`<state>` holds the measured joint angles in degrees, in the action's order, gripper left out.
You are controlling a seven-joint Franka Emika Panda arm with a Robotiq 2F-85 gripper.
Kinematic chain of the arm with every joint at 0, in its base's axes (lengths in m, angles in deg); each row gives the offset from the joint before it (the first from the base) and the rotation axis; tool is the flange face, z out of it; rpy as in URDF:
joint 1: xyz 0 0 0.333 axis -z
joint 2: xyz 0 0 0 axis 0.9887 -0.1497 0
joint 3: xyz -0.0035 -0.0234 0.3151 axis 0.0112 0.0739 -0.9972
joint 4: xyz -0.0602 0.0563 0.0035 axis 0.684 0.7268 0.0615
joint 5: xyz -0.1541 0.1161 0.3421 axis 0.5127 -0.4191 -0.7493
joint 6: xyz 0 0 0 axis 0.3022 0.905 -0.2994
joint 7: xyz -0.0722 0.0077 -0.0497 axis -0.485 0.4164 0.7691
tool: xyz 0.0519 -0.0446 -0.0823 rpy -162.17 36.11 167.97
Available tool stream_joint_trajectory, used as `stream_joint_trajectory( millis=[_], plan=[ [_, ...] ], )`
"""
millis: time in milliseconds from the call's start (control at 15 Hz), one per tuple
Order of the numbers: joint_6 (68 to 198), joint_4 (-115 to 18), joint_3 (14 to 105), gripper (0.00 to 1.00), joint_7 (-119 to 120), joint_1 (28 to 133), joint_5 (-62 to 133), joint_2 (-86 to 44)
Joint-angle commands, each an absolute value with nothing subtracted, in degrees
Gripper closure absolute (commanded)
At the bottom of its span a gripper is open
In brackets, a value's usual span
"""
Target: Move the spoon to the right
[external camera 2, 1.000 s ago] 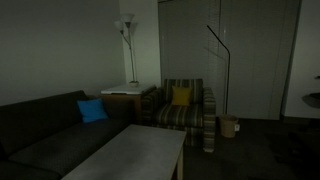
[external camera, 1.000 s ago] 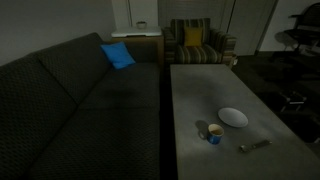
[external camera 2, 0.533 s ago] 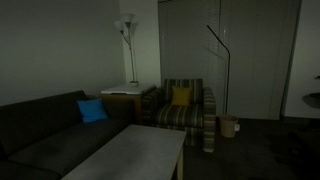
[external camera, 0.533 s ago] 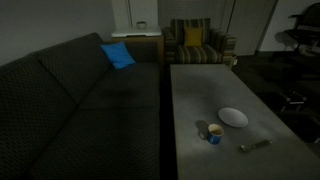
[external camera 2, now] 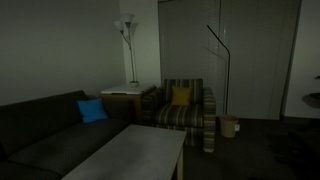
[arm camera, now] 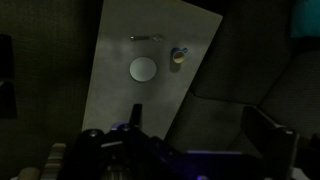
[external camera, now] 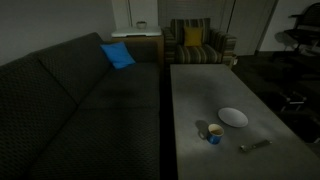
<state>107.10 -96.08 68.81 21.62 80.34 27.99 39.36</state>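
Note:
The spoon (external camera: 254, 146), thin and grey-silver, lies on the grey table (external camera: 200, 90) near its front right corner, to the right of the white plate (external camera: 233, 117) and the small blue cup (external camera: 214, 133). In the wrist view the spoon (arm camera: 147, 38) lies at the table's far end, beyond the plate (arm camera: 143, 69) and the cup (arm camera: 179, 55). My gripper (arm camera: 198, 120) hangs high above the table, far from the spoon, open and empty, its dark fingers (arm camera: 136, 112) barely showing. The arm is out of both exterior views.
A dark sofa (external camera: 70, 100) with a blue cushion (external camera: 117, 55) runs along the table's left side. A striped armchair (external camera: 195, 45) with a yellow cushion stands behind the table. A floor lamp (external camera 2: 127, 40) and side table stand at the back. The room is dim.

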Motion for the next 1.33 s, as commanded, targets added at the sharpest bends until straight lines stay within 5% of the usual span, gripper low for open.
stream_joint_trajectory(
  millis=[0,1267],
  plan=[
    [107.0,-96.0,68.2,0.00,22.1,81.2,27.4,39.2],
    [114.1,-93.4,64.3,0.00,33.8,73.4,11.4,13.0]
  ],
)
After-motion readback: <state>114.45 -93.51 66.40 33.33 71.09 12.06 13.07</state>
